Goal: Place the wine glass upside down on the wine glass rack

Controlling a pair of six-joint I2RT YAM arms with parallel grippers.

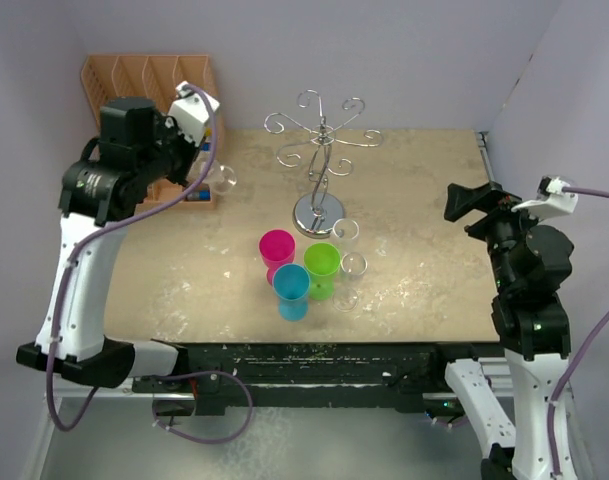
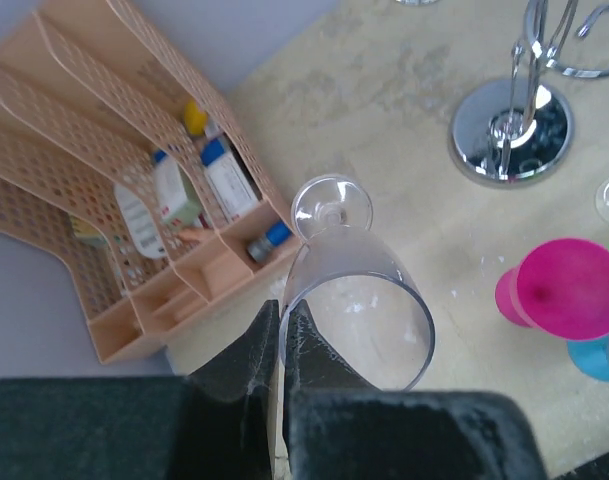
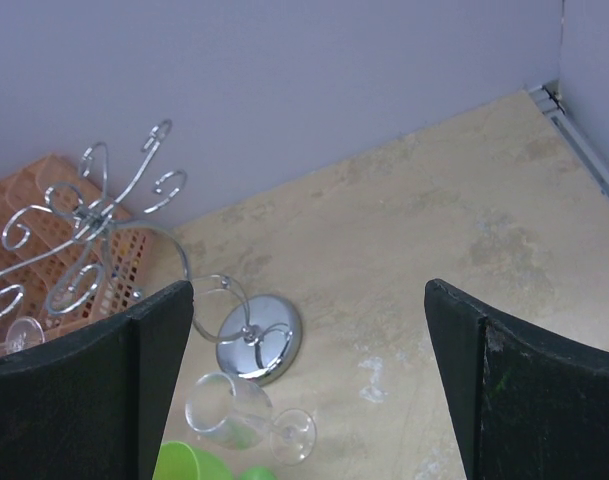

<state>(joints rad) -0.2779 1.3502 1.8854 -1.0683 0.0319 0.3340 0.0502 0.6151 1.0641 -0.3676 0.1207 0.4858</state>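
My left gripper [image 1: 210, 160] hangs above the back left of the table, in front of the orange organiser. It is shut on the rim of a clear wine glass [image 1: 222, 181]. In the left wrist view the fingertips [image 2: 296, 330] pinch the wall of the glass [image 2: 369, 280], whose foot [image 2: 331, 205] points away from the gripper. The chrome wire rack [image 1: 322, 150] stands at the back centre on a round shiny base [image 1: 319, 213], also seen in the left wrist view [image 2: 511, 130] and the right wrist view [image 3: 94, 230]. My right gripper [image 1: 474, 205] is open and empty at the right side [image 3: 309, 295].
An orange slotted organiser [image 1: 144, 80] with small items stands at the back left [image 2: 114, 180]. Pink [image 1: 277, 247], green [image 1: 322, 262] and blue [image 1: 292, 290] cups cluster in front of the rack base. Another clear glass [image 3: 234, 412] stands beside them, with more clear glass [image 1: 353, 265] nearby.
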